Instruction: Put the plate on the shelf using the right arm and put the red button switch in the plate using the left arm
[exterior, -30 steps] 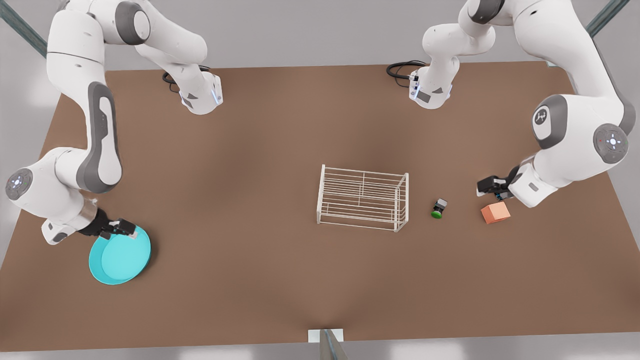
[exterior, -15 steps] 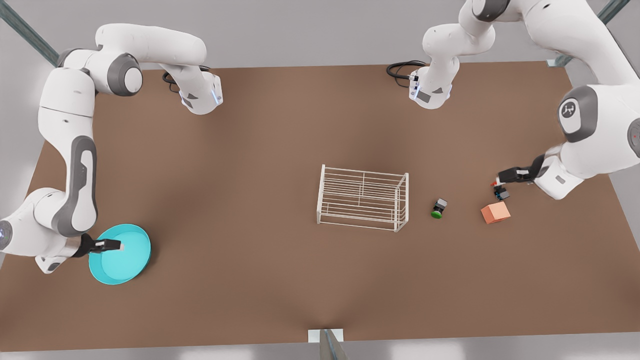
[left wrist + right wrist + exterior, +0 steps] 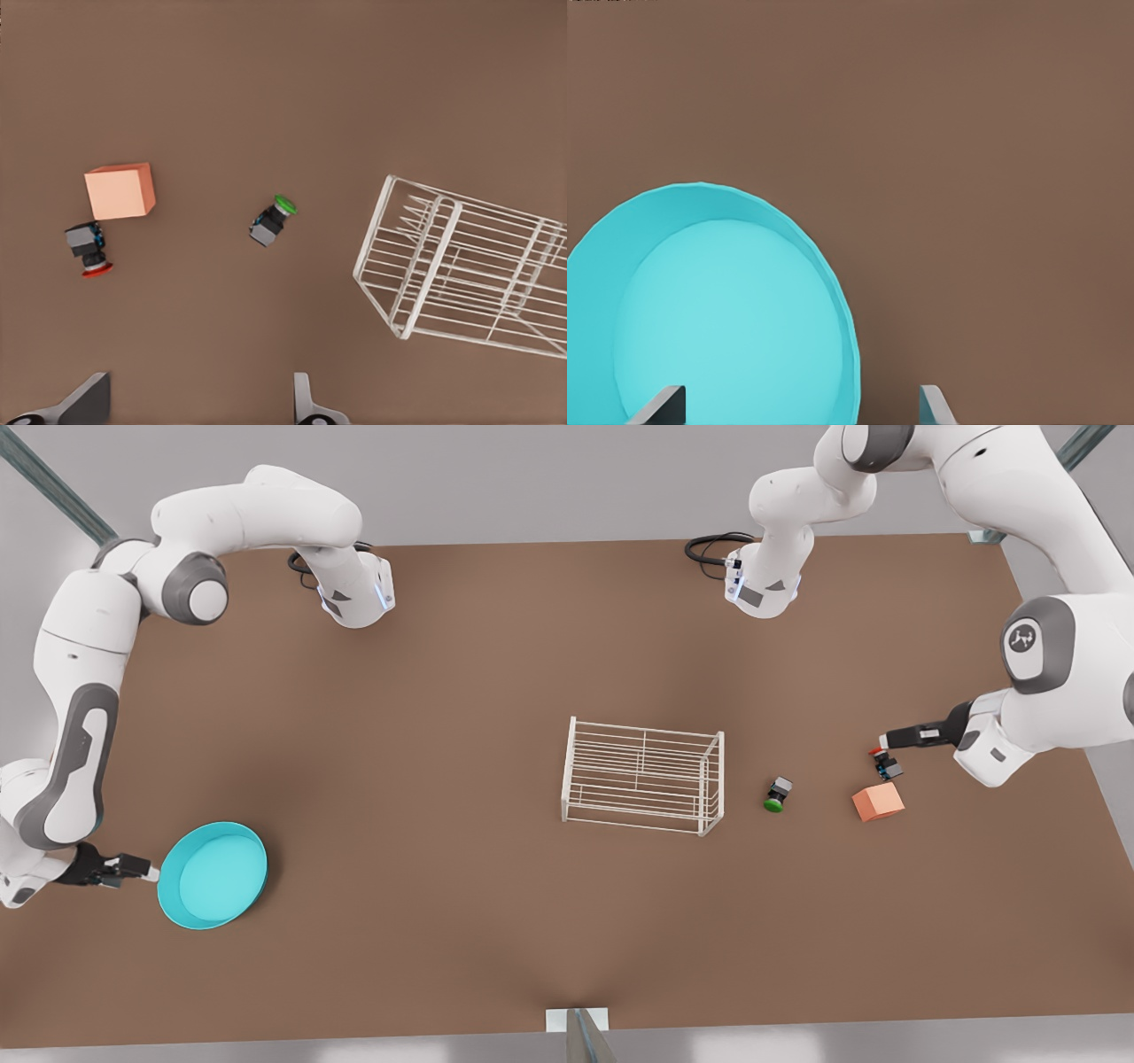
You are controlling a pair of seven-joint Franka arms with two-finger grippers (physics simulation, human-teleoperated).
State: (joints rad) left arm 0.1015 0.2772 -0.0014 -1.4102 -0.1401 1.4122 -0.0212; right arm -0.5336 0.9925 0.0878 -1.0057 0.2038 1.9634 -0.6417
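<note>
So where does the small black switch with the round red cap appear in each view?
Front view: the small black switch with the round red cap lies toward the front view's right, just beyond the orange cube.
Left wrist view: it lies touching the same cube.
Right wrist view: not there.
Shared landmark: the orange cube.

Pretty evenly lit, soft and diffuse, no harsh glare anywhere. Faint darker patches across the brown table, vague soft shadows rather than crisp ones. Only a thin shadow hugging the plate and the orange cube. Colours flat and clean, typical render look. Slightly soft edges on the shelf bars. No obvious lens warping.
</note>
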